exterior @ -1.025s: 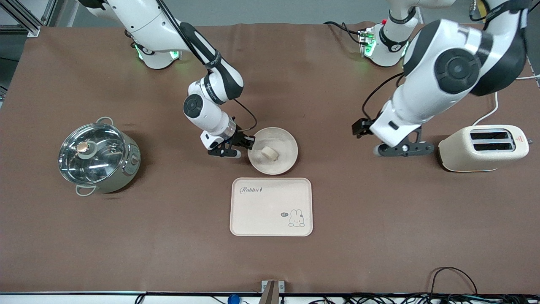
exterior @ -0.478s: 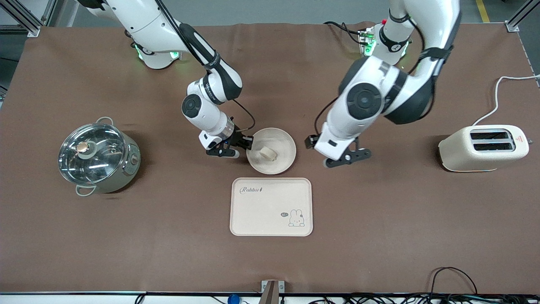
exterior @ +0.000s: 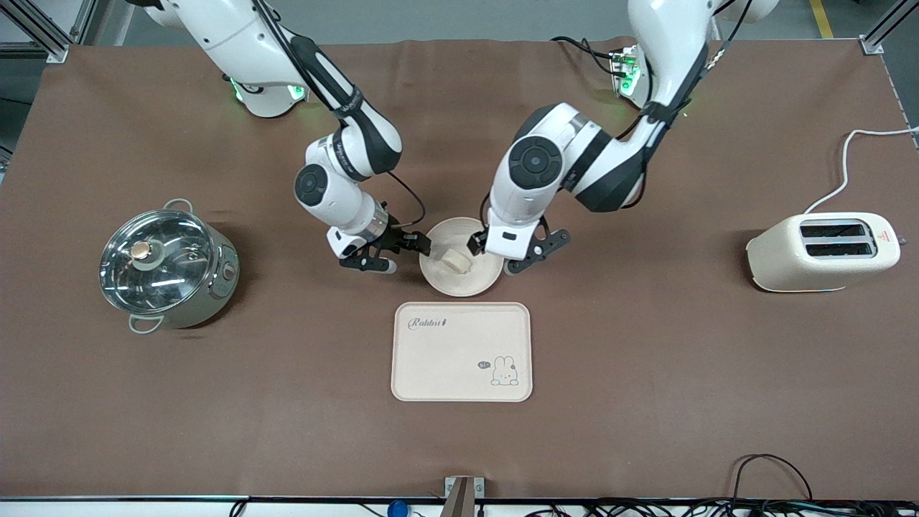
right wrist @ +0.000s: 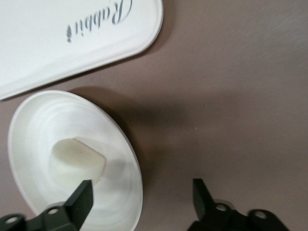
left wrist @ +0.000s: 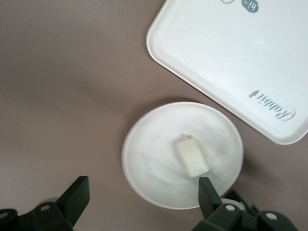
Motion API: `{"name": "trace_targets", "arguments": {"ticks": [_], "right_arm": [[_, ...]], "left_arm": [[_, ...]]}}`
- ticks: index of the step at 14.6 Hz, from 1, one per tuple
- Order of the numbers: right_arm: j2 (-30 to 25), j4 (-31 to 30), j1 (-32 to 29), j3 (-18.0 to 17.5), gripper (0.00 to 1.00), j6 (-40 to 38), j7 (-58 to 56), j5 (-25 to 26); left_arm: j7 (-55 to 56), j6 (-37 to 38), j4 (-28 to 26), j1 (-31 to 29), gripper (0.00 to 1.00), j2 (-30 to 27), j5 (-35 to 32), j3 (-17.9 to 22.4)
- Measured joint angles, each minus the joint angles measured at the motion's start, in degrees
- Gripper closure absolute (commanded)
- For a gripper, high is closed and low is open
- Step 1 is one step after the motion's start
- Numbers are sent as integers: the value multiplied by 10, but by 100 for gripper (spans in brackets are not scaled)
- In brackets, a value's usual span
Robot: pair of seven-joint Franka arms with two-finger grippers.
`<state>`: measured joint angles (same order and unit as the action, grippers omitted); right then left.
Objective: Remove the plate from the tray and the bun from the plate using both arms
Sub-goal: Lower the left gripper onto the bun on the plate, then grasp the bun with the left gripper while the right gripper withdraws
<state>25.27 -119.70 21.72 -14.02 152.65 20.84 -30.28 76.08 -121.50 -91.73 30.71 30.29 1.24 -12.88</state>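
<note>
The round cream plate (exterior: 467,284) sits on the brown table, just farther from the front camera than the empty tray (exterior: 445,359). The bun (exterior: 455,261) lies on the plate. My right gripper (exterior: 393,252) is open at the plate's rim toward the right arm's end. In the right wrist view the right gripper (right wrist: 142,192) straddles the rim of the plate (right wrist: 33,125), close to the bun (right wrist: 77,159). My left gripper (exterior: 508,250) is open over the plate's edge toward the left arm's end. The left gripper (left wrist: 143,190) shows the plate (left wrist: 154,163), the bun (left wrist: 192,156) and the tray (left wrist: 231,53).
A steel pot with a glass lid (exterior: 166,266) stands toward the right arm's end. A cream toaster (exterior: 822,251) with a white cord stands toward the left arm's end. The tray's corner (right wrist: 43,43) shows in the right wrist view.
My left arm has swung from beside the toaster to the plate's edge. My right gripper has drawn back slightly from the plate. The plate and bun have barely moved.
</note>
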Motion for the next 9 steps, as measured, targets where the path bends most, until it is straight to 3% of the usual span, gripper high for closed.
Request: {"name": "trace_targets", "arguments": {"ticks": [6,9], "right_arm": [[-170,6,-101,2,0,-208,-13,10],[-250,12,-152,3,0,-298,-16,86]], "left_arm": [[150,-108,22,49,11,94,-25,3],[172,-138,47,56,12,131,-41,3]]}}
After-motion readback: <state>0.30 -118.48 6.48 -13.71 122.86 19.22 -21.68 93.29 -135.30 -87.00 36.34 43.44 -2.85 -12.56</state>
